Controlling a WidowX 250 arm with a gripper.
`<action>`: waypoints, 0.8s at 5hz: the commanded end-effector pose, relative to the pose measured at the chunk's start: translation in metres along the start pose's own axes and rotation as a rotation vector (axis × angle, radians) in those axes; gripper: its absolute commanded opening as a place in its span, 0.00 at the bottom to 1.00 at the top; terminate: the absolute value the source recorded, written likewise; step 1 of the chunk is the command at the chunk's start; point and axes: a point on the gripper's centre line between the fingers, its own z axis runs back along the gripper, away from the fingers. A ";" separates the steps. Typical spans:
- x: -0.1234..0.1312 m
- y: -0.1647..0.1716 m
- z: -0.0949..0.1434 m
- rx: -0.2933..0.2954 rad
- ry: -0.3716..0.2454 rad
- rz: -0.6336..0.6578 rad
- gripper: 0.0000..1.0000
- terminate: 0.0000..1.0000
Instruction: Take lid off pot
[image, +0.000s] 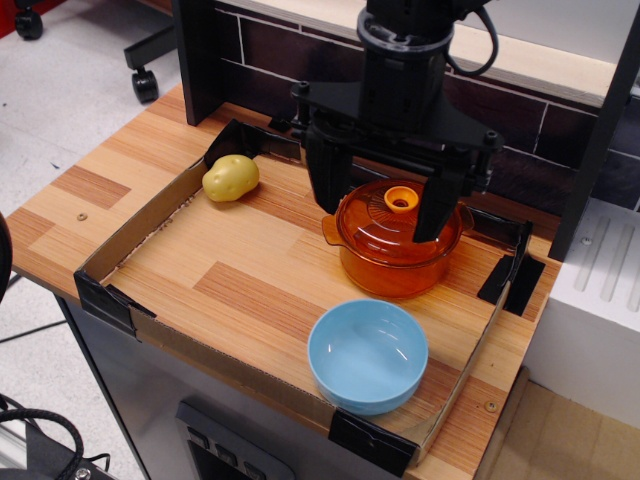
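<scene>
The amber pot (392, 265) stands on the wooden table right of centre, with a flat handle on its left side. The amber lid (375, 222) rests on the pot, with its orange knob (401, 199) at the centre. My black gripper (380, 213) hangs above the lid, open. Its left finger (325, 185) is by the lid's left rim and its right finger (436, 208) is over the lid's right part. The knob sits between the fingers, untouched.
A light-blue bowl (367, 355) sits in front of the pot near the table's front edge. A yellow potato (231, 177) lies at the back left. A low cardboard border (130, 240) with black tape corners rings the work area. A dark tiled wall (290, 60) stands behind.
</scene>
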 end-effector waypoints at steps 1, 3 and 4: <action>0.000 0.000 0.000 0.000 0.000 0.000 1.00 0.00; 0.027 0.000 -0.019 -0.036 -0.005 0.040 1.00 0.00; 0.036 -0.003 -0.030 -0.034 -0.032 0.066 1.00 0.00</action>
